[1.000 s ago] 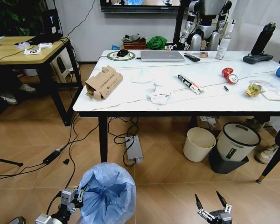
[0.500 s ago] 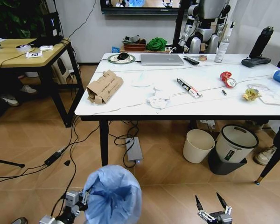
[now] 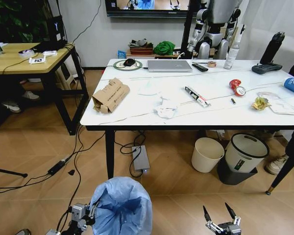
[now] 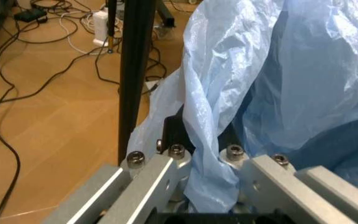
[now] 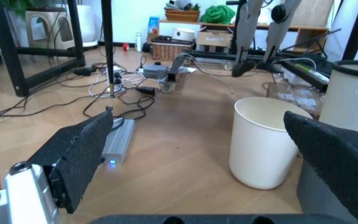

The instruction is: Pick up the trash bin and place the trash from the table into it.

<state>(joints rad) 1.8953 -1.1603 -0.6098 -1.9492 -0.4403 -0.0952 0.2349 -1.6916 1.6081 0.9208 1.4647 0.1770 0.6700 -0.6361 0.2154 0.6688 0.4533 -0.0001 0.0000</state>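
Blue-bagged trash bin [image 3: 121,205] clamped in left tool [image 3: 83,215]; right tool [image 3: 219,221] wide.

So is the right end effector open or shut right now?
Open. The right end effector hangs low over the floor, its two fingers spread wide with nothing between them.

An office or robotics lab room, in use and untidy.

A white marble-look table [image 3: 137,115] carries a closed laptop [image 3: 169,65] and a remote [image 3: 201,67]; a light wooden desk [image 3: 12,58] stands beside it. Cables [image 3: 73,161] and a power brick [image 3: 140,157] trail over the wood-look floor, a humanoid robot [image 3: 213,24] stands at the back wall beside a screen [image 3: 147,6], and two waste bins [image 3: 207,154] sit under the table.
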